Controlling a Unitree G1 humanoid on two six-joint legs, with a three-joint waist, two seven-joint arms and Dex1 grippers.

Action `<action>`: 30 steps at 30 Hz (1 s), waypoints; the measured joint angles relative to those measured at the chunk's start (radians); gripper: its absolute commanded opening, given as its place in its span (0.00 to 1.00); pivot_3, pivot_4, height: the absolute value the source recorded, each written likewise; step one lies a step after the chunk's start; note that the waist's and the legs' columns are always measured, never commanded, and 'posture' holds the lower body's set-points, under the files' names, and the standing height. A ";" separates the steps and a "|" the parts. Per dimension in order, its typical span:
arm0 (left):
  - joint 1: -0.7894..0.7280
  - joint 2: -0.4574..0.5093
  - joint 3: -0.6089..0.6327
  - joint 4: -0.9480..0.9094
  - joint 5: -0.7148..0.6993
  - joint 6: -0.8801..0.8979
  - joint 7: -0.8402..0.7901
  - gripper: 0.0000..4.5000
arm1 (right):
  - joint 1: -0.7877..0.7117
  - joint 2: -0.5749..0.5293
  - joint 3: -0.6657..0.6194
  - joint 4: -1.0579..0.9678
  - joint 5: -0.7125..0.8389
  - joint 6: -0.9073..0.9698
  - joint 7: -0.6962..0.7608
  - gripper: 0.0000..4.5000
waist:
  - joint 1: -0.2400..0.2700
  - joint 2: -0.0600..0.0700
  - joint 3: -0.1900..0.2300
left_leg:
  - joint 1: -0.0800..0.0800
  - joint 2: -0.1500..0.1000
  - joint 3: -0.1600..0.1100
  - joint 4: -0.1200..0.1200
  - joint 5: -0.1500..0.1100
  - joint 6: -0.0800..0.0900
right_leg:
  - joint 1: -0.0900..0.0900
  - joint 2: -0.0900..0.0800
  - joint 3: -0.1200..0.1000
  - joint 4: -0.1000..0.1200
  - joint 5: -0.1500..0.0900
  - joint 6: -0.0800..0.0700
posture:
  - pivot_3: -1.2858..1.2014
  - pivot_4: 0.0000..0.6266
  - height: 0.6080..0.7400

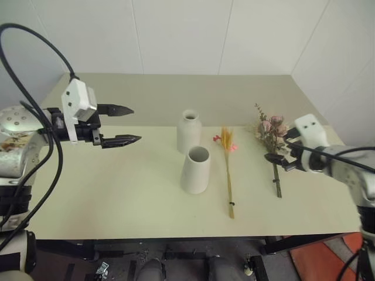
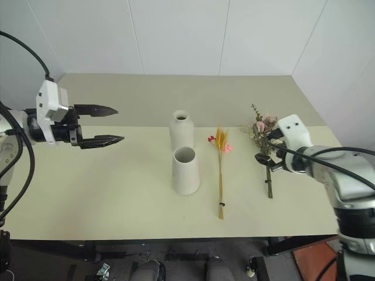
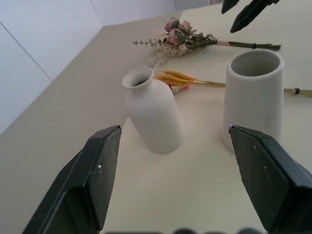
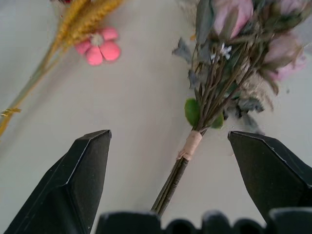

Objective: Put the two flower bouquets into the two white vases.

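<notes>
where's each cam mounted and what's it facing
Left eye view: on the head, looking forward and down at the table; both arms show.
Right eye view: beside it, the same scene.
Left wrist view: along the open left gripper toward the bottle vase and cone vase.
Right wrist view: along the open right gripper, down at the rose bouquet.
Both wrist views share the orange bunch.

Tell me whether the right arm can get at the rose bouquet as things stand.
Probably yes. The right tool is open and poised over the rose bouquet, its stem between the fingers. Nothing lies in between; the wheat-like bunch lies apart.
</notes>
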 measured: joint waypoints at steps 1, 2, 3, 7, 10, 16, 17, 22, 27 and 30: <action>0.001 -0.001 -0.001 0.001 0.005 -0.001 0.001 0.85 | -0.017 0.018 0.009 0.040 -0.012 0.007 -0.009 1.00 | 0.000 0.000 0.000 | -0.001 0.000 0.000 0.000 0.000 0.000 | -0.001 0.000 0.000 0.000 0.000 0.000 | 0.52 0.24 1.00; 0.004 -0.002 0.000 0.000 0.008 -0.001 0.005 0.85 | -0.035 0.031 0.016 0.076 -0.020 0.009 -0.015 1.00 | 0.000 0.000 0.000 | -0.001 0.000 0.000 0.000 0.000 0.000 | -0.001 0.000 0.000 -0.001 0.000 0.000 | 0.52 0.24 1.00; 0.009 -0.004 0.002 -0.002 0.008 0.000 0.009 0.85 | -0.049 0.042 0.021 0.105 -0.027 0.009 -0.018 1.00 | -0.001 0.000 0.000 | -0.001 0.000 0.000 0.000 0.000 0.001 | -0.001 0.000 0.000 -0.001 0.000 0.000 | 0.52 0.24 1.00; 0.030 -0.012 0.013 -0.023 0.006 0.006 0.021 0.85 | -0.091 0.078 0.047 0.200 -0.063 -0.010 -0.019 1.00 | -0.004 0.000 0.000 | -0.001 0.000 0.000 0.000 0.000 0.001 | -0.001 0.000 0.000 -0.001 0.000 0.000 | 0.52 0.24 1.00; 0.049 -0.012 0.025 -0.051 0.005 0.011 0.033 0.86 | -0.107 0.088 0.062 0.271 -0.090 -0.037 -0.012 0.96 | -0.004 0.000 0.000 | 0.000 0.000 0.000 0.000 0.000 0.001 | 0.000 0.000 0.000 -0.001 0.000 0.000 | 0.52 0.24 1.00; 0.096 -0.007 0.058 -0.076 -0.002 0.034 0.055 0.86 | -0.169 0.119 0.070 0.418 -0.124 -0.103 0.015 0.59 | -0.012 0.000 0.000 | 0.001 0.000 0.000 0.000 0.000 0.001 | 0.000 0.000 0.000 -0.001 0.000 0.000 | 0.52 0.24 1.00; 0.101 -0.006 0.060 -0.082 -0.002 0.035 0.056 0.86 | -0.175 0.126 0.070 0.438 -0.128 -0.115 0.020 0.51 | -0.011 0.000 0.000 | 0.001 0.000 0.000 0.000 0.000 0.001 | 0.000 0.000 0.000 0.000 0.000 0.000 | 0.52 0.24 1.00; 0.124 -0.005 0.073 -0.104 -0.008 0.052 0.073 0.86 | -0.203 0.163 0.076 0.538 -0.151 -0.149 0.041 0.12 | -0.011 0.000 0.000 | 0.001 0.000 0.000 0.000 0.000 0.001 | 0.000 0.000 0.000 0.000 0.000 0.000 | 0.52 0.24 1.00; 0.133 0.000 0.086 -0.121 -0.009 0.059 0.085 0.86 | -0.244 0.187 0.075 0.612 -0.185 -0.204 0.035 0.04 | -0.011 0.000 0.000 | 0.001 0.000 0.000 0.000 0.000 0.001 | 0.000 0.000 0.000 0.000 0.000 0.000 | 0.52 0.24 1.00; 0.141 0.012 0.107 -0.122 -0.009 0.070 0.094 0.86 | -0.255 0.217 0.045 0.624 -0.209 -0.278 -0.026 0.04 | -0.013 0.000 0.000 | 0.001 0.000 0.000 -0.001 0.000 0.001 | 0.000 0.000 0.000 0.000 0.000 0.000 | 0.52 0.24 1.00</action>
